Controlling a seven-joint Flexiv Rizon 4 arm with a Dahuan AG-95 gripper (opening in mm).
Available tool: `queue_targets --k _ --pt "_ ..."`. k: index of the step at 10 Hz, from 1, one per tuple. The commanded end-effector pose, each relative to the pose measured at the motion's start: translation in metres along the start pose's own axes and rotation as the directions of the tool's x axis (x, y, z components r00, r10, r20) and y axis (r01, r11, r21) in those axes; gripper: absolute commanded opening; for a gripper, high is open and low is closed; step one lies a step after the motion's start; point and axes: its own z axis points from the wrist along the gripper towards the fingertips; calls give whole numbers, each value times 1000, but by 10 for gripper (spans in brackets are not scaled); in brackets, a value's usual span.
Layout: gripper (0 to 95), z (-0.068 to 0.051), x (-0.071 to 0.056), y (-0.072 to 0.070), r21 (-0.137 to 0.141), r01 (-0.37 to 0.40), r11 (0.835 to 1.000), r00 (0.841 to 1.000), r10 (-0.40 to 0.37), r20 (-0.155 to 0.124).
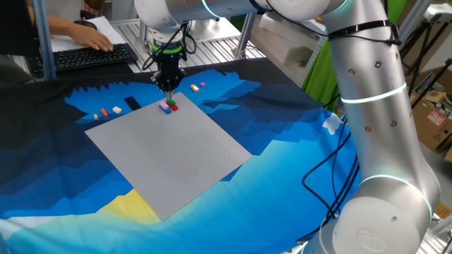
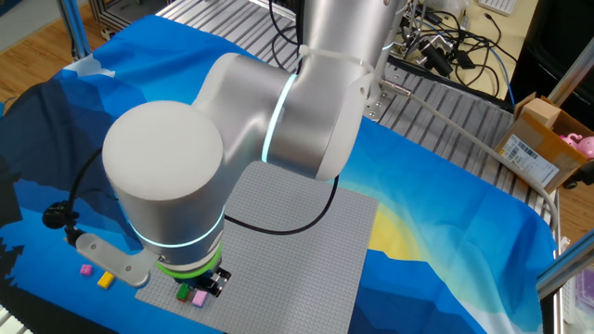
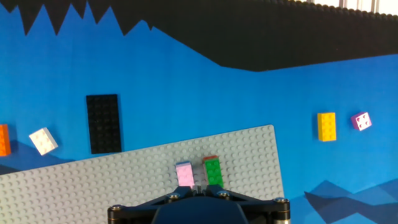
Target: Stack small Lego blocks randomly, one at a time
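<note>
Hovering over the far corner of the grey baseplate (image 1: 166, 152), the gripper (image 1: 169, 89) points straight down at a small cluster of bricks; its fingers are closed. The hand view shows a pink brick (image 3: 185, 174) and a green brick (image 3: 213, 172) side by side on the plate, a red one directly under the green. Off the plate on the blue cloth (image 3: 186, 93) lie a yellow brick (image 3: 326, 126), a purple brick (image 3: 361, 121), a white brick (image 3: 43, 140), an orange brick (image 3: 4, 139) and a black plate (image 3: 103, 123)
</note>
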Motion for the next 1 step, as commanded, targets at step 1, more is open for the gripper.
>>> queue_targets --k 1 --pt "0 0 2 0 -2 2 1000 1000 -2 0"
